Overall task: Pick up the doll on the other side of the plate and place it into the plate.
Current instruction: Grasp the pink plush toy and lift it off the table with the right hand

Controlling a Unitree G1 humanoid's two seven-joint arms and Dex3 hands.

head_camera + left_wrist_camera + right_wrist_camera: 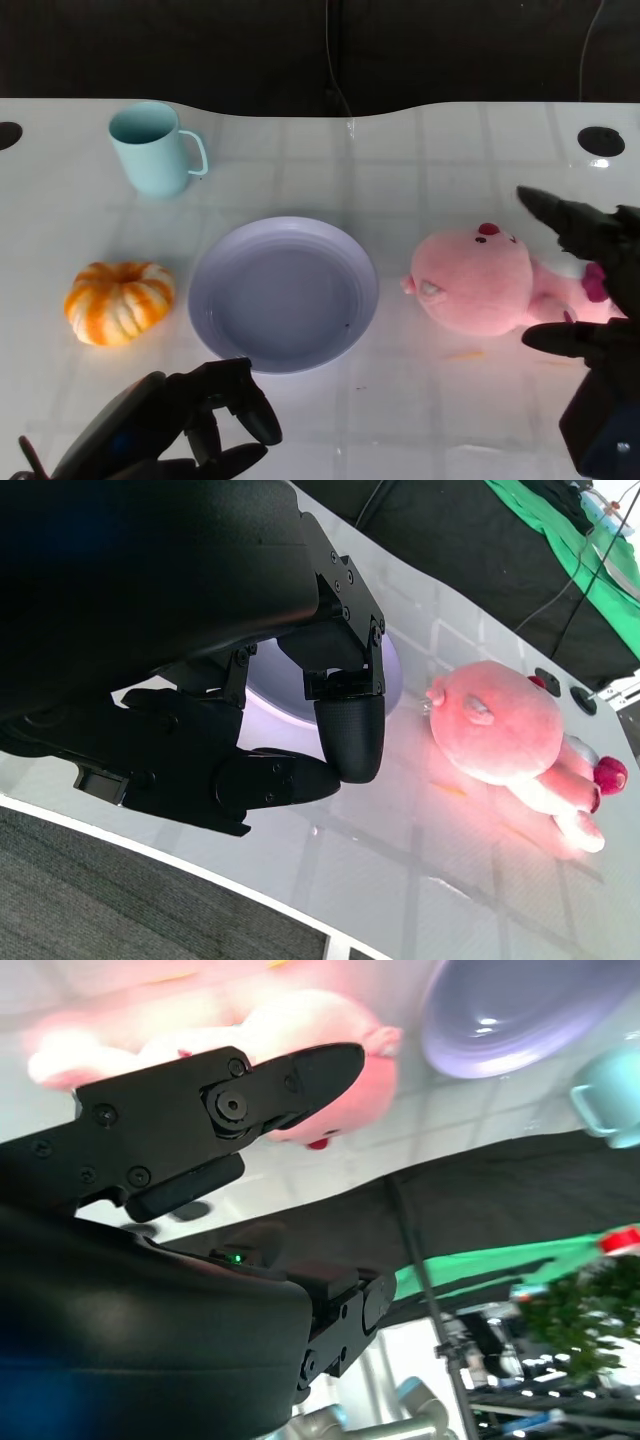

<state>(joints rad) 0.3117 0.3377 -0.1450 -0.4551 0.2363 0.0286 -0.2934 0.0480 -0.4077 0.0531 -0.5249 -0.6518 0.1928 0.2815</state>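
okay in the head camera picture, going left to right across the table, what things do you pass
Pumpkin → teal mug → lavender plate → pink doll → right hand, fingers spread around the doll's far end. The left hand sits low in front of the plate, overlapping several of these, so I leave it out of the order.

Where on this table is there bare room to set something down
Bare table lies behind the plate, between the mug and the far right corner, and along the near edge between both hands. It is crowded around the pink doll, where the right hand hovers. The pumpkin sits to the plate's left.
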